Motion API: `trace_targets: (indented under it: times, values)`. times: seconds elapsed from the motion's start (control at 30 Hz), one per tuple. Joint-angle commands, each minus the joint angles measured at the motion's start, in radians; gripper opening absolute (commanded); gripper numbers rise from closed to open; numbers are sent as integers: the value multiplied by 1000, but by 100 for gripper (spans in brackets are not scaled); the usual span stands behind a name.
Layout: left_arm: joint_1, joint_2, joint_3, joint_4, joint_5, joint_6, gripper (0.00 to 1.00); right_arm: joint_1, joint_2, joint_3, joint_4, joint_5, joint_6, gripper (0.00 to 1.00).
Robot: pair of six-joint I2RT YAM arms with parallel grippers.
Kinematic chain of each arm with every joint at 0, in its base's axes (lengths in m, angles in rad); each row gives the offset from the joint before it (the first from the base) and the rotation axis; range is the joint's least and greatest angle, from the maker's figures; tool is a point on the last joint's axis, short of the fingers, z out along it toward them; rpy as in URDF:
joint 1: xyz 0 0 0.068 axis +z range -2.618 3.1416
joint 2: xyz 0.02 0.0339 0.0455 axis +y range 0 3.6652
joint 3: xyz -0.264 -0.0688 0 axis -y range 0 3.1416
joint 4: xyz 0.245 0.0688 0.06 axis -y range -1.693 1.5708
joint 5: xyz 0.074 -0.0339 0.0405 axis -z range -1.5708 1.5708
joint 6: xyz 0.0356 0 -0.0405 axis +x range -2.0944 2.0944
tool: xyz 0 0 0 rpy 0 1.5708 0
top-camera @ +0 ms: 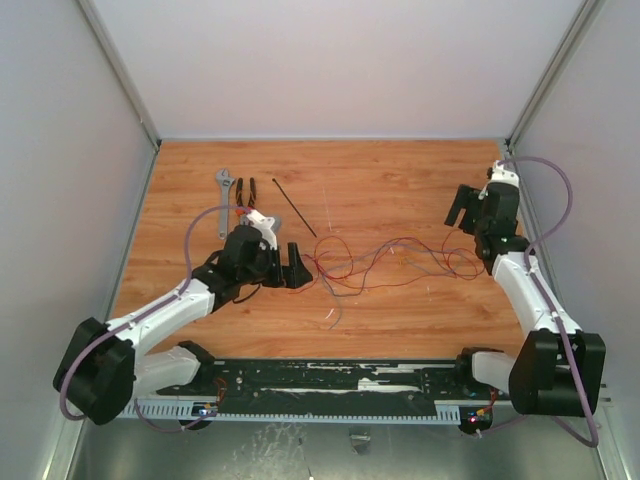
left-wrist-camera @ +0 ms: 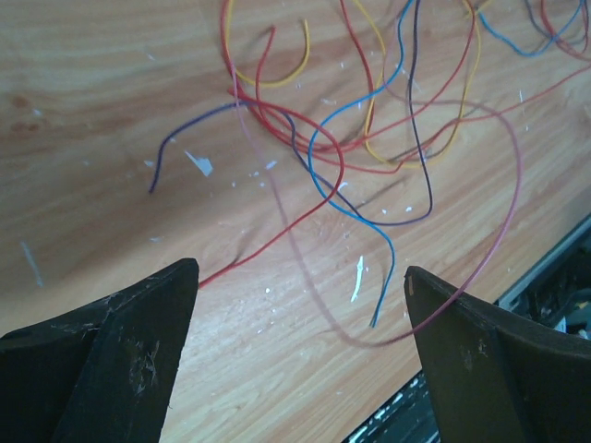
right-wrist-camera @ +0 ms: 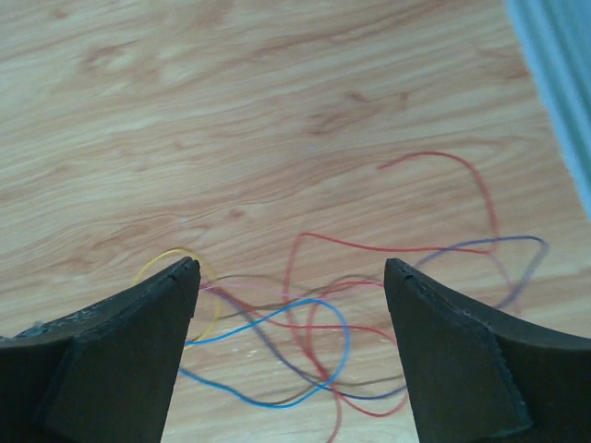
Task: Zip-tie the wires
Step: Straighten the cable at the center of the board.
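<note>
Grey-white walls (top-camera: pixel 330 60) enclose a wood-grain table (top-camera: pixel 400 170) on three sides. Surface: smooth, flat, speckled with small white flecks; thin items lie flush on it.

Left gripper (left-wrist-camera: pixel 300 272): fingers wide apart, holding nothing, low over the left end of the wires (top-camera: pixel 390 262). Right gripper (right-wrist-camera: pixel 291 268): fingers wide apart, holding nothing, above the right end. The wires lie loose across mid-table between the two grippers, strands crossing and looping, not bundled.

Wrench (top-camera: pixel 226 190) and pliers (top-camera: pixel 246 192) lie side by side at far left. Zip tie (top-camera: pixel 294 208) lies just right of them, apart from the wires.

Risks:
- Partial bundle. Cause: spread strands; closing fingers may catch only some, and stray ends escape.
- Snagging. Cause: loops near the left fingertips may hook a finger and drag the tangle.
- Failed zip tie pick. Cause: thin strip flat on a smooth surface; fingers may slide over it or push it into the pliers.
</note>
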Motion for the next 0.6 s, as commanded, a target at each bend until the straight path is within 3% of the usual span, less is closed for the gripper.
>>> trace_targets:
  times: [0.0, 0.13, 0.27, 0.4, 0.57]
  values:
    - [3, 32, -12, 82, 93, -9, 99, 42, -31, 13, 105, -278, -3, 81]
    - [3, 57, -1, 111, 130, -26, 98, 97, -61, -28, 261, -650, -48, 77]
    - [18, 98, -2, 156, 189, -58, 98, 179, -38, -34, 315, -820, -100, 77]
    - [80, 86, -35, 226, 290, -119, 98, 275, 4, -30, 313, -815, -138, 78]
    - [116, 38, -22, 162, 371, -100, 98, 348, 26, -28, 337, -650, -136, 83]
